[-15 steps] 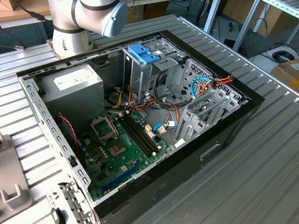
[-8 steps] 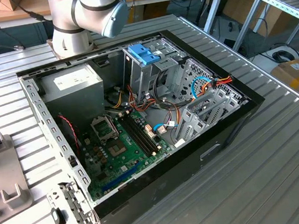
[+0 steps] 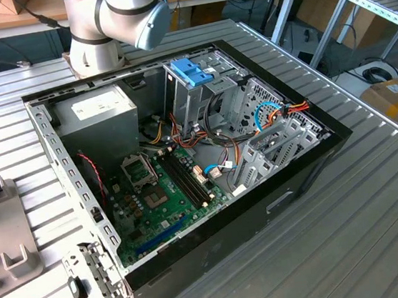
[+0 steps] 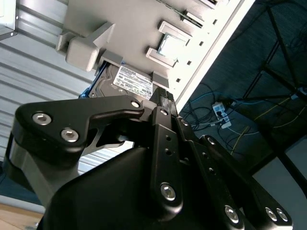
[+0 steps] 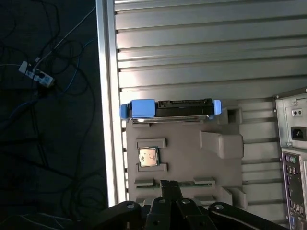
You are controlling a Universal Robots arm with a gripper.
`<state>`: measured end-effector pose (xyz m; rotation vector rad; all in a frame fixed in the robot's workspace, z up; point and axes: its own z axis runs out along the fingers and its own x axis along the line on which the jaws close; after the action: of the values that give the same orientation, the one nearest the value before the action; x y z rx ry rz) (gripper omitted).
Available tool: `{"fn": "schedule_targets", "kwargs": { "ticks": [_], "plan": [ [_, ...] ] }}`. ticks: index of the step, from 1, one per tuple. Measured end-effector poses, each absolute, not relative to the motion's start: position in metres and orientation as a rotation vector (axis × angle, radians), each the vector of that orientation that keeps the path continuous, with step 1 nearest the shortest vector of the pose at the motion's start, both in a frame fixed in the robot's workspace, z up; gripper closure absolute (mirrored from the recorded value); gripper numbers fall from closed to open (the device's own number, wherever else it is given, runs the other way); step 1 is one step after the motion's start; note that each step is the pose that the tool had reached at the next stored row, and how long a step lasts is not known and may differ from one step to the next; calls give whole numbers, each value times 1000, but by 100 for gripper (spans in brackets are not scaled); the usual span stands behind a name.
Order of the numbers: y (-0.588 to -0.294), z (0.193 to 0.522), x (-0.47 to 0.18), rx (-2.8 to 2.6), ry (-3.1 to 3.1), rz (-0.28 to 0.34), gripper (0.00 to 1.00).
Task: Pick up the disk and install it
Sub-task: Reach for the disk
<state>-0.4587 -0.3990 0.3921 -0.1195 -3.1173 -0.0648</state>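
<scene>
Disk (image 5: pixel 168 109) lies ungrasped in grey holder tray (image 5: pixel 187 163) on surface (image 5: pixel 192 48), outside computer case (image 3: pixel 276 198). Tool (image 5: pixel 171 186) above tray, closed. Pickup and install both left.

Bright even light, soft shadows, glare along the metal table (image 5: pixel 192 48).
</scene>
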Motion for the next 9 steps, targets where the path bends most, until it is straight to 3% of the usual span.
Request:
{"fn": "schedule_targets", "kwargs": {
  "ticks": [9],
  "plan": [
    [-399,392,-467,-120,-3117,-65,90]
  ]
}}
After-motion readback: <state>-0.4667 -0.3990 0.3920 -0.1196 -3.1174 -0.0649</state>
